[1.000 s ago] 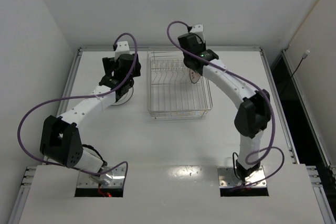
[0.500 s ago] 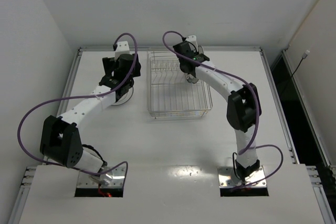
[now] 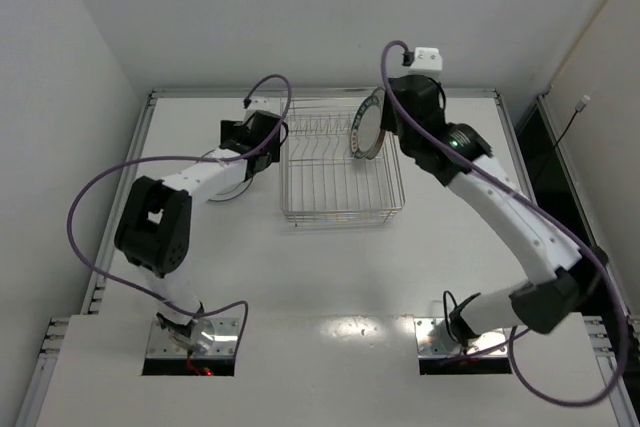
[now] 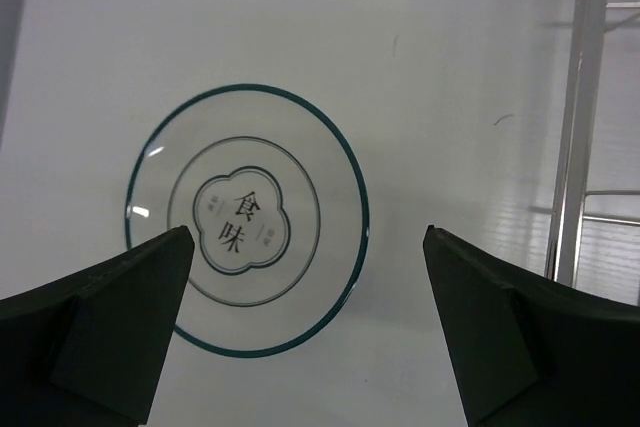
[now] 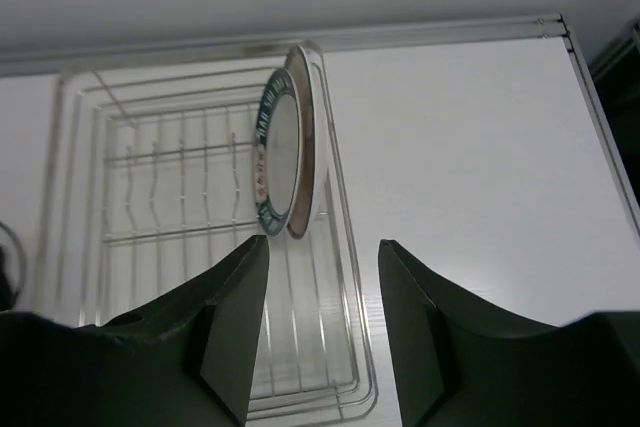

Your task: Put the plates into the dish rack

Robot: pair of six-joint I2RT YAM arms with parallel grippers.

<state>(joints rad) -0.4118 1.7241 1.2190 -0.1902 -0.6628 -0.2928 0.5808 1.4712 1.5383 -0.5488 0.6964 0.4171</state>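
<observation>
Left end effector: the fingers are spread wide and hold nothing. It hangs over the whitish plate, which shows between the two fingers in the left wrist view.
Whitish plate: it lies flat on the table, just left of the dish rack. A thin teal line runs round its rim, and a lobed emblem with two dark characters sits in its centre.
Right end effector: the fingers are apart with nothing between them. It is raised over the right rear part of the rack. The standing plates show beyond the fingertips, not between them.
Dish rack: a silvery wire basket on the table toward the rear, between the two arms. A row of wavy prongs runs across its far half. In the left wrist view its wire edge runs up the right side.
Green-rimmed plate: it stands on edge in the rack along the right side, with its white face turned toward the rack's inside. The rim is dark green with pale letters.
Pinkish-brown plate: it stands on edge right against the green-rimmed plate, on the side of the rack's right wall. Only its rim shows.
</observation>
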